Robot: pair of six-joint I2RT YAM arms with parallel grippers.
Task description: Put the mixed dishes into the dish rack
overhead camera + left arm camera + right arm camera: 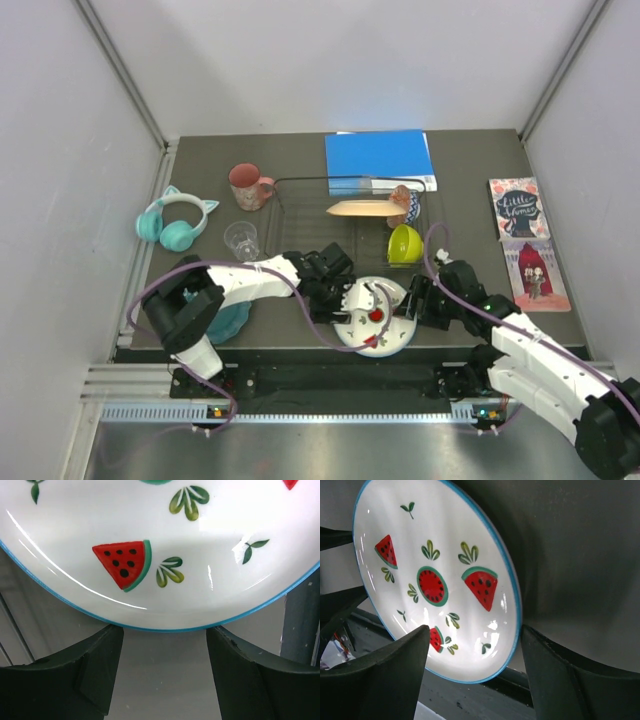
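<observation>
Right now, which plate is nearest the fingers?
The white plate with red watermelon slices, between left fingers and right fingers. The peach plate sits in the rack; the teal plate lies under the left arm.

Odds and ends on the dark table (200, 160)

Teal cat-ear headphones (175, 223) lie by the left edge. A blue book (378, 155) lies flat at the far edge, near the middle. On the right side, a "Little Women" book (518, 208) lies face up, with a pink-covered book (537, 274) just nearer.
</observation>
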